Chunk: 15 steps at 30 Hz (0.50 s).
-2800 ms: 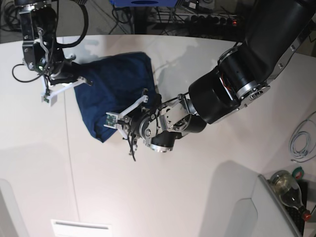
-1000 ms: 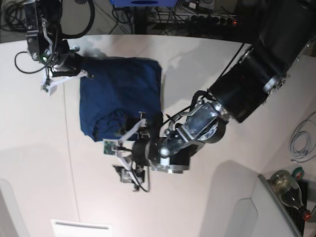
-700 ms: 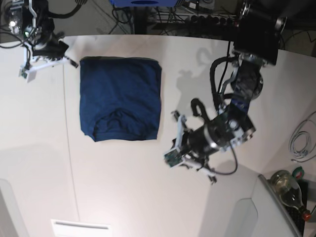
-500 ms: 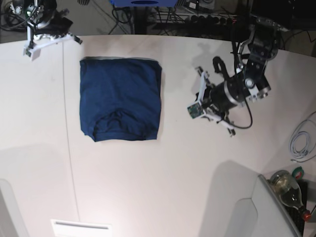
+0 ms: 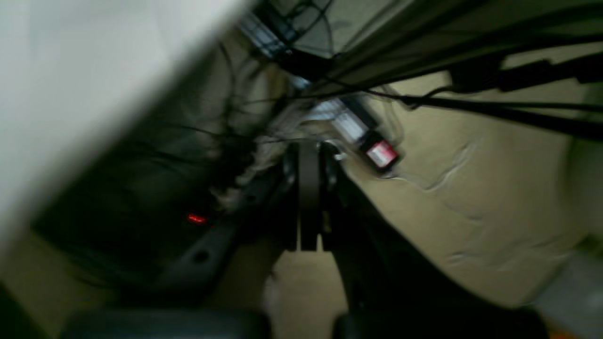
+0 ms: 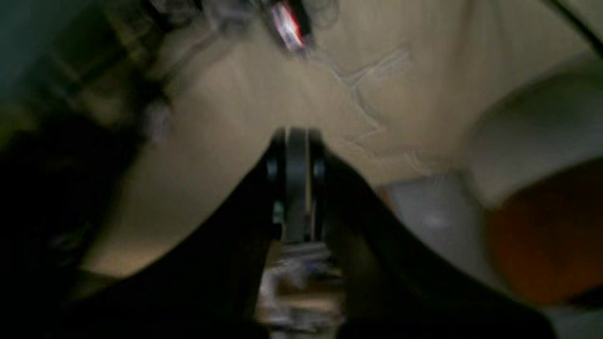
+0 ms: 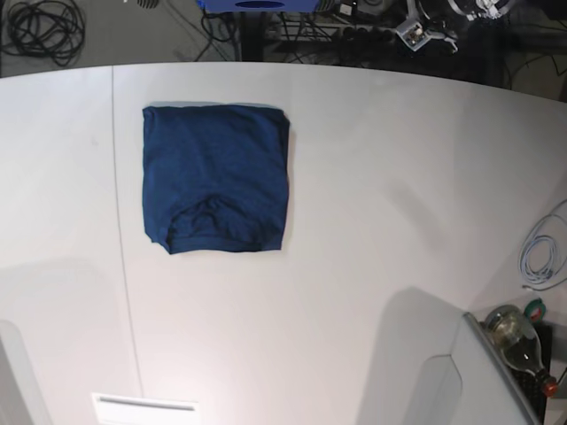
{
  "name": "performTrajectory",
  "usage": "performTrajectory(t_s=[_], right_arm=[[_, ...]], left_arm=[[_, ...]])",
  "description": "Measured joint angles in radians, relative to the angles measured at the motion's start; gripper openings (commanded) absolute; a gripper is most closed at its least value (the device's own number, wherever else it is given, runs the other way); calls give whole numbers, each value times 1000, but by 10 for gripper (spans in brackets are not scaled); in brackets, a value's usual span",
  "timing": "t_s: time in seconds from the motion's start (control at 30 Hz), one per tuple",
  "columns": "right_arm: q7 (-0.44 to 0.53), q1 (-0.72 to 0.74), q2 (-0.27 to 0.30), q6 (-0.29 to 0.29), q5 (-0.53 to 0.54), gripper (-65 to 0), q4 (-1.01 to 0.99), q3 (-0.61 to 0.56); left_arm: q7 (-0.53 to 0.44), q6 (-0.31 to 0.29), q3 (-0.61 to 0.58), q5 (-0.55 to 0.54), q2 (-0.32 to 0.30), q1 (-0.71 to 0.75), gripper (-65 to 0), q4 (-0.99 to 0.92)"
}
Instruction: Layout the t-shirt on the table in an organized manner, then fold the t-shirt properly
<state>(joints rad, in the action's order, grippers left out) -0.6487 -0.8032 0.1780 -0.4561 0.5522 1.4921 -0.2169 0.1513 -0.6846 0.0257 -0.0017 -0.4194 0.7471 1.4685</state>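
Observation:
The dark navy t-shirt (image 7: 215,177) lies flat on the white table (image 7: 372,204) as a neat folded rectangle, left of centre, its collar opening near the front edge. Neither gripper touches it. In the left wrist view my left gripper (image 5: 309,150) is shut and holds nothing, hanging over the floor and cables beyond the table's edge. The right gripper (image 6: 297,136) is likewise shut and empty above the beige floor. Only a bit of the left arm (image 7: 423,22) shows in the base view, past the far table edge. Both wrist views are blurred.
A thin dark seam (image 7: 118,221) runs across the table left of the shirt. A white cable (image 7: 539,257) and a glass bottle (image 7: 514,336) sit at the right edge. Coiled black cables (image 7: 40,27) lie on the floor beyond the far edge.
Both arms have pulled away from the table: the left one swung up to the far right and its gripper shut, the right one left the view. The shirt stays folded and still.

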Motion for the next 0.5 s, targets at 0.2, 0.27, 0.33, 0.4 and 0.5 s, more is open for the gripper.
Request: performTrajectory(t_s=[0.2, 0.27, 0.33, 0.4, 0.5], right_arm=[[257, 198, 93, 210, 0, -635, -431, -402], [403, 240, 96, 314, 3, -635, -575, -483], [568, 294, 95, 432, 1, -635, -778, -549], [746, 354, 77, 507, -3, -635, -1006, -606], [977, 449, 6, 574, 0, -630, -1324, -702]], left_arm=[[-269, 166, -50, 34, 116, 18, -650, -384], [-363, 269, -97, 112, 132, -23, -650, -550], [-465, 377, -135, 163, 163, -94, -650, -785], [-525, 447, -150, 202, 215, -201, -650, -1068], [-584, 486, -153, 212, 307, -391, -650, -1479]])
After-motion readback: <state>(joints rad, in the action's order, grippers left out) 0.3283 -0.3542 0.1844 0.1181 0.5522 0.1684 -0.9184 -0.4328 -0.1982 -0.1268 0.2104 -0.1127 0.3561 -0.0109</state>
